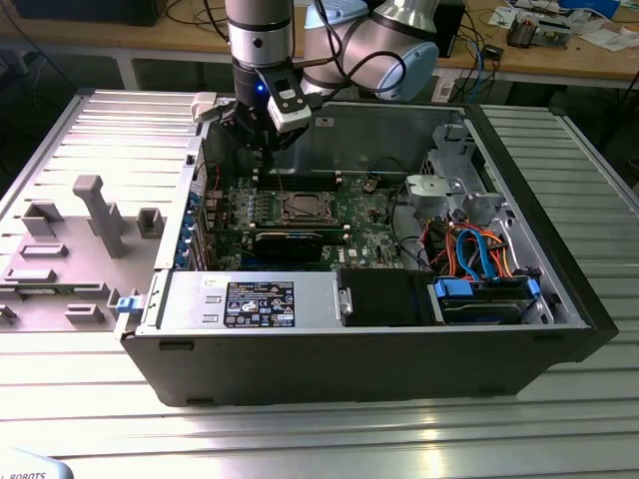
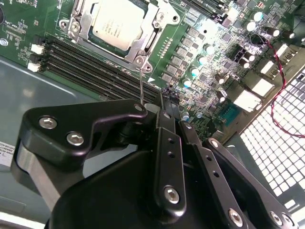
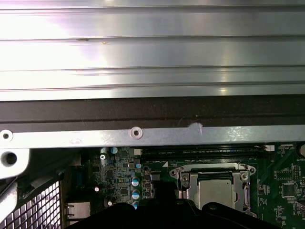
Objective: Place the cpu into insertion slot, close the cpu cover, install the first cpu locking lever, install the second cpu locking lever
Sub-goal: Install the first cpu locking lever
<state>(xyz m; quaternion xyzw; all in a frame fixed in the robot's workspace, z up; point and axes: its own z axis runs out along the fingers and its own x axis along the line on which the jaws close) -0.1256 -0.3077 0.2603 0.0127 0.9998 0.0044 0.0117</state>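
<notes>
exterior view: pincer [image 1: 263,148] near motherboard [image 1: 371,212] edge

- We see a ribbed silver metal table [image 1: 329,439] carrying everything.
- On it, we find an open black computer case [image 1: 399,364] lying on its side.
- Just beside the case, on the exterior view's left, we see a grey plate [image 1: 60,269] with upright blocks.

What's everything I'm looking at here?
computer case: one, black, open, on the table.
table: one, silver, ribbed, under the case.
motherboard: one, green, inside the case.
cpu: one, silver-grey, mid-motherboard.
cpu cover: one, silvery, framing the cpu.
memory slots: several, black, beside the cpu.
cables: several, blue and orange, case end at the exterior view's right.
fixture tray: one, grey, exterior view's left.
arm: one, silver and black, above the case.
gripper: one, black, above the motherboard.
</notes>
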